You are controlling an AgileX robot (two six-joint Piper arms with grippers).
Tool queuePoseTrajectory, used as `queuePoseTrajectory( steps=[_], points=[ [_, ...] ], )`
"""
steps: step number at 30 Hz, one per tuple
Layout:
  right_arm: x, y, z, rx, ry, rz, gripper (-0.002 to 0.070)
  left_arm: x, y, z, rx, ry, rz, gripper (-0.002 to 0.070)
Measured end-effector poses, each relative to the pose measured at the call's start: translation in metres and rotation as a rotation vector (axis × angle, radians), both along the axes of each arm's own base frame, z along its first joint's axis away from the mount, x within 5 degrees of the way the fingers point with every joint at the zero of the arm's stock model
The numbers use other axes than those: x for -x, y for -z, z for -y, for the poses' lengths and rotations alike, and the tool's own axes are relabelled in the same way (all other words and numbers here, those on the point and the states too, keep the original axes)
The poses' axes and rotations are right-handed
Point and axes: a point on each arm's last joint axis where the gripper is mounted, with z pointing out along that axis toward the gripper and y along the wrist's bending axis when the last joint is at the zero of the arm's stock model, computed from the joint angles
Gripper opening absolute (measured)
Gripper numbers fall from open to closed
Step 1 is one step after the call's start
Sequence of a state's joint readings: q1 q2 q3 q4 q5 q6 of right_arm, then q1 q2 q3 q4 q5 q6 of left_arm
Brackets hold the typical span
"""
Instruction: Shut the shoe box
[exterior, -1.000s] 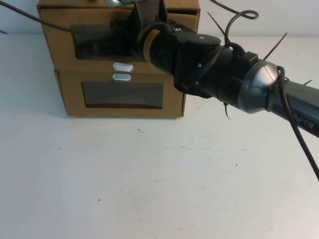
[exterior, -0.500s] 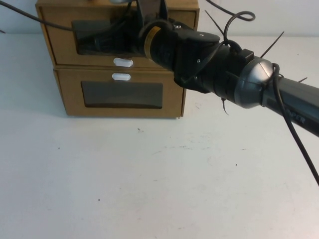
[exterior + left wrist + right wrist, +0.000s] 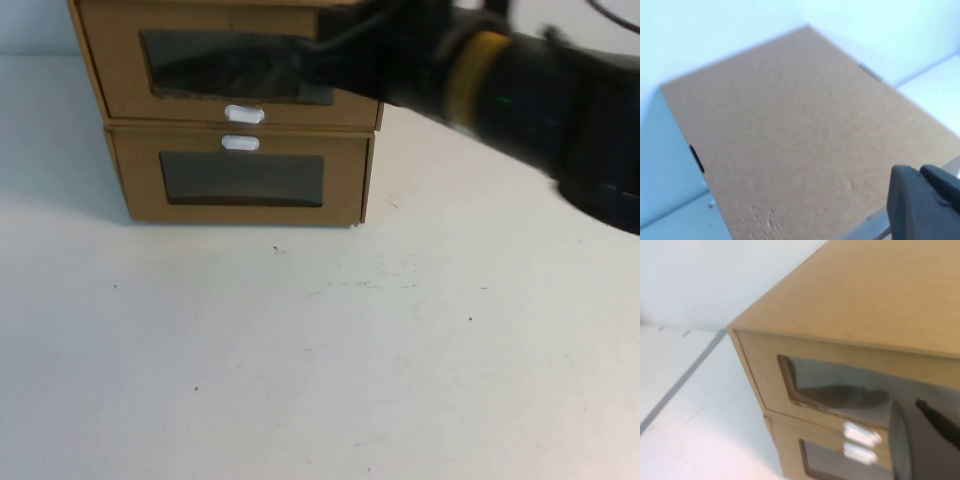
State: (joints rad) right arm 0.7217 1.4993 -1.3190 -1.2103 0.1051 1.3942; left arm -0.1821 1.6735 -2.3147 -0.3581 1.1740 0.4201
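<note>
The right hand is held at the front of the shoe box, by the right end of its window; whether its fingers are open cannot be told. The left hand is held above the box's top, fingers seemingly together. The shoe box is stacked on a matching cardboard box at the desk's far left.

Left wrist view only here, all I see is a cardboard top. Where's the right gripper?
Observer: The right gripper is at the shoe box front, by its dark window.
Operator: Drawer in?
Observer: In the high view its front looks near level with the lower box, but I can't be sure.
Operator: Left gripper in the high view?
Observer: No. The left gripper shows only in your view, over the shoe box top.
</note>
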Motion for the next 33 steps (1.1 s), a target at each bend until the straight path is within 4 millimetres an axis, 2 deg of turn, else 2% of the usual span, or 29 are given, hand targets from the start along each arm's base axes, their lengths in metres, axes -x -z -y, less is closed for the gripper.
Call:
queuePoseTrajectory(
  steps=[5, 8, 11, 13, 17, 20, 23, 27, 33],
  points=[
    [0.053, -0.008, 0.051, -0.054, 0.040, -0.009, -0.0011, 0.047, -0.016, -0.010, 0.032, -0.023, 0.091, -0.0002],
    [0.084, -0.008, 0.079, -0.086, 0.052, 0.003, -0.0011, 0.089, -0.018, -0.019, 0.070, -0.047, 0.170, -0.0002],
    [0.107, 0.000, 0.101, -0.100, 0.065, 0.004, -0.0011, 0.132, -0.002, -0.027, 0.105, -0.052, 0.235, -0.0002],
    [0.117, 0.008, 0.110, -0.102, 0.066, 0.000, -0.0011, 0.163, 0.019, -0.033, 0.133, -0.057, 0.280, -0.0002],
    [0.131, 0.022, 0.121, -0.100, 0.060, -0.005, -0.0011, 0.210, 0.082, -0.044, 0.181, -0.092, 0.340, -0.0002],
    [0.133, 0.033, 0.122, -0.085, 0.052, -0.025, -0.0011, 0.244, 0.142, -0.055, 0.199, -0.142, 0.410, -0.0002],
    [0.134, 0.038, 0.121, -0.076, 0.038, -0.033, -0.0011, 0.272, 0.193, -0.064, 0.223, -0.176, 0.477, -0.0002],
    [0.134, 0.038, 0.120, -0.078, 0.027, -0.032, -0.0011, 0.286, 0.242, -0.067, 0.238, -0.184, 0.501, -0.0002],
    [0.134, 0.038, 0.120, -0.070, 0.022, -0.024, -0.0011, 0.269, 0.297, -0.066, 0.250, -0.219, 0.358, -0.0002]
  ],
)
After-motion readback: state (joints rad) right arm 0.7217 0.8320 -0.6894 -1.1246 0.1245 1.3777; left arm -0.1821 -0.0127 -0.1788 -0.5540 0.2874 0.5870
